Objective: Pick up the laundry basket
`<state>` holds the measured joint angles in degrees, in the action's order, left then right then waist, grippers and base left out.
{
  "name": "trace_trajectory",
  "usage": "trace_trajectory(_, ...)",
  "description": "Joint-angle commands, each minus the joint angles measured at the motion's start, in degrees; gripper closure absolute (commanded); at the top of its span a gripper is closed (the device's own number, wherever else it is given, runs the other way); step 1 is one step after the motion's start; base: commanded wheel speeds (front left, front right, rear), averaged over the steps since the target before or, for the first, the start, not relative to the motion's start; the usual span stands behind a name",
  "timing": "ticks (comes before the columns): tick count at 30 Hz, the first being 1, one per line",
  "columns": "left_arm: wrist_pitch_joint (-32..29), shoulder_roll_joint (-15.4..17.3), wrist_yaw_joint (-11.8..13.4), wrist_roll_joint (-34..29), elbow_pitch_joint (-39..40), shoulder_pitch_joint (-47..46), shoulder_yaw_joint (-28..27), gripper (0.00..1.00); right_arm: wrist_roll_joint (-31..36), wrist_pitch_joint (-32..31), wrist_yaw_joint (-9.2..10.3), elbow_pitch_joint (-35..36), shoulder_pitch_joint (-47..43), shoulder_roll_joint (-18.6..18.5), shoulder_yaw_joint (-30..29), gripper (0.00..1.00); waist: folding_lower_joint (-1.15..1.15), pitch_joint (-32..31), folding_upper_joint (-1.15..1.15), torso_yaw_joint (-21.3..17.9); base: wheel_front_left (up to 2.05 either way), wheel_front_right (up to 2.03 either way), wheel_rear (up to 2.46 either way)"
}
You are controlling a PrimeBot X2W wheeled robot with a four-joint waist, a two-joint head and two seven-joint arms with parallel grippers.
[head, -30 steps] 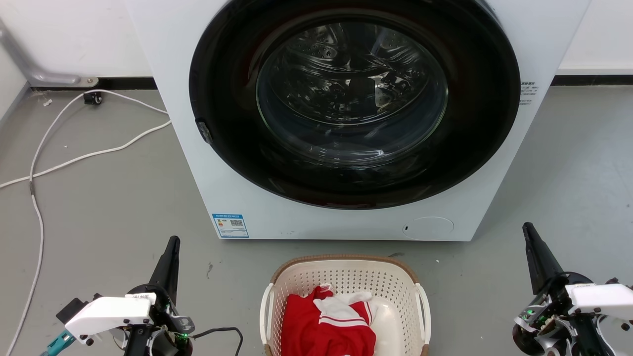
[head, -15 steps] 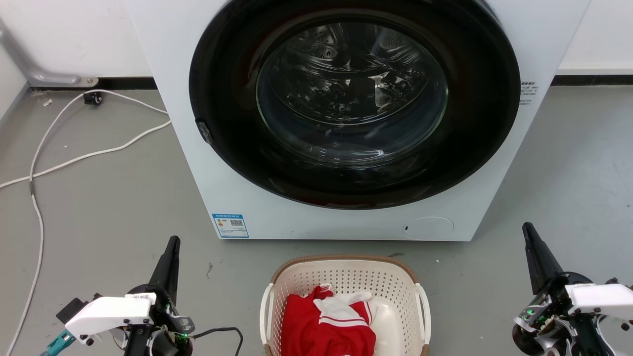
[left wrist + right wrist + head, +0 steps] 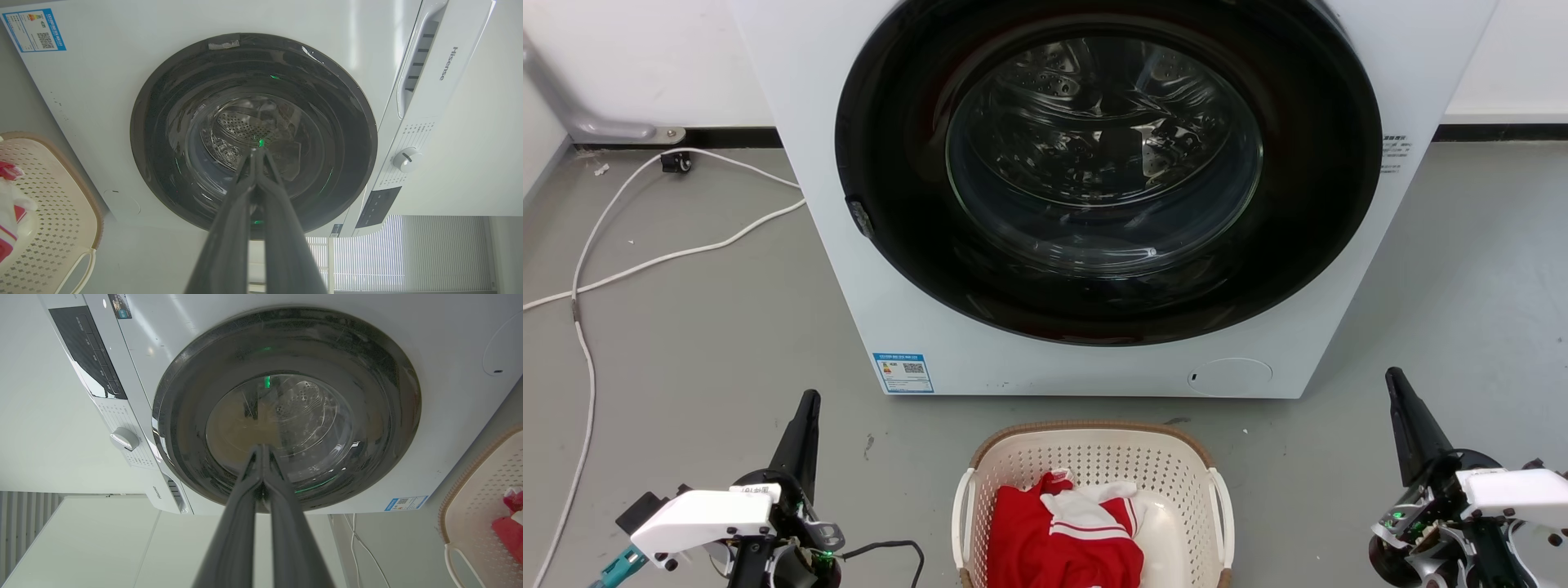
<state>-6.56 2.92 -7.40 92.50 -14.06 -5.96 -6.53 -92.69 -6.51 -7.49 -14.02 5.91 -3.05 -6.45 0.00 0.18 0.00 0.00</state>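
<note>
The laundry basket (image 3: 1094, 465) is sat on the floor just in front of the washing machine (image 3: 1029, 371). The left gripper (image 3: 809, 402) and right gripper (image 3: 1395, 380) are well off to either side, fingers pressed together, nothing held. Fingers probably need to be spread first and both side handles (image 3: 961, 506) gripped evenly so it isn't tipped.

No change was recorded between the earlier head-view pictures and this moment. The left claw (image 3: 809, 398) and right claw (image 3: 1393, 376) had not moved, each with its fingers pressed together. The laundry basket (image 3: 1094, 461) had not shifted on the floor (image 3: 703, 343). The camera had held position.
</note>
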Motion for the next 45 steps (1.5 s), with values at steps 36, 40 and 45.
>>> trace_trajectory(36, 2.4, -0.3, 0.1, -1.4, -0.6, 2.7, 0.8, 0.00, 1.9, 2.3, 0.01, -0.4, -2.9, 0.2, 0.9, 0.00, 0.00, 0.0, 0.00, 0.0, 0.00, 0.00, 0.00)
trace_trajectory(40, 3.5, -0.3, 0.0, -2.9, -0.1, 3.1, 0.4, 0.00, 3.7, 3.4, 0.00, 0.1, -3.2, 0.2, 0.7, 0.00, 0.00, -0.1, 0.00, -0.1, 0.00, 0.00, 0.00)
trace_trajectory(45, 4.8, -0.3, 0.0, -5.7, 0.3, 3.5, -1.1, 0.00, 8.2, 4.7, 0.00, 0.6, -3.5, 0.2, 0.7, 0.00, 0.00, -0.2, 0.00, -0.1, 0.00, 0.00, 0.00)
